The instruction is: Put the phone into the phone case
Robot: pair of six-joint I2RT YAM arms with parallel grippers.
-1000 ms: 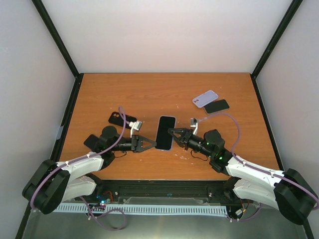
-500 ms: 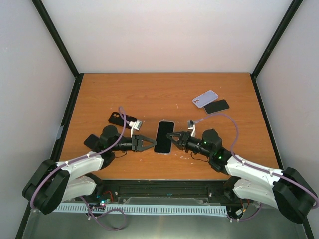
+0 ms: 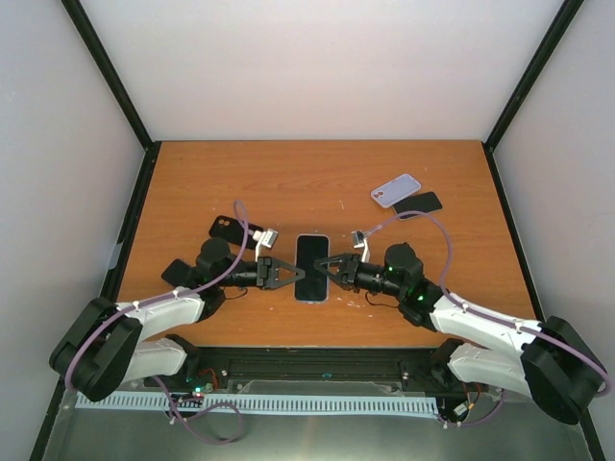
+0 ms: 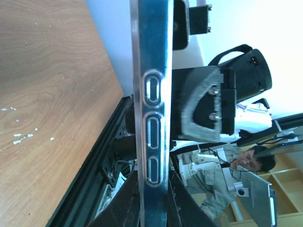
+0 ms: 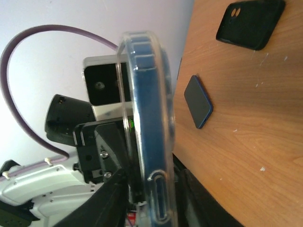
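A blue phone in a clear case [image 3: 309, 267] is held above the table [image 3: 317, 182], between my two grippers. My left gripper [image 3: 286, 274] is shut on its left long edge. My right gripper [image 3: 330, 266] is partly open around its right long edge. In the left wrist view the cased phone's edge [image 4: 151, 94] with its button cut-outs runs up from between my fingers [image 4: 127, 205]. In the right wrist view the blue phone [image 5: 149, 118] sits in the clear shell, between my parted fingers [image 5: 111, 198]. The clear rim stands a little off the phone on one side.
A black case with camera holes [image 3: 235, 230] lies at the left; it also shows in the right wrist view [image 5: 251, 23]. A lavender case [image 3: 396, 189] and a black phone [image 3: 417, 204] lie at the back right. A dark flat phone [image 5: 198, 100] lies near the left arm.
My right gripper and the cased phone have shifted a little left and toward the near edge. The phone looks about as long from above as before.
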